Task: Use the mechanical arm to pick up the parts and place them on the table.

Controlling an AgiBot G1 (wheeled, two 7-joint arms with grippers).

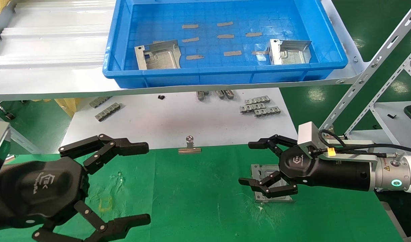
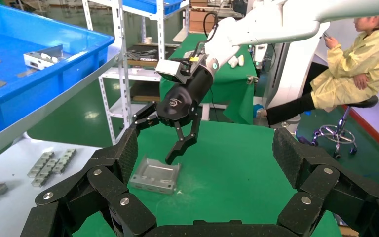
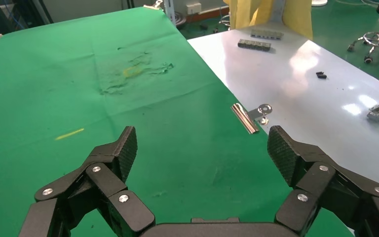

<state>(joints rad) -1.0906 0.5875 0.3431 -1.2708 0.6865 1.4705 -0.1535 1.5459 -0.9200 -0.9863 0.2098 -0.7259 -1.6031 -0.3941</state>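
Observation:
One silvery part (image 1: 263, 172) lies flat on the green table (image 1: 198, 201), partly hidden under my right gripper (image 1: 249, 163). That gripper is open and empty, with its fingers spread well above the part. The left wrist view shows the same part (image 2: 155, 175) below the right gripper (image 2: 153, 139). Two more parts lie in the blue tray (image 1: 225, 75), one at its left (image 1: 158, 55) and one at its right (image 1: 289, 52). My left gripper (image 1: 145, 184) is open and empty, high over the table's left side.
A binder clip (image 1: 190, 148) holds the cloth's far edge. Grey toothed clip strips (image 1: 259, 106) lie on the white tabletop behind. Thin flat strips (image 1: 225, 36) lie in the tray. A slotted metal frame (image 1: 376, 67) stands at the right. A seated person (image 2: 360, 64) is beyond the table.

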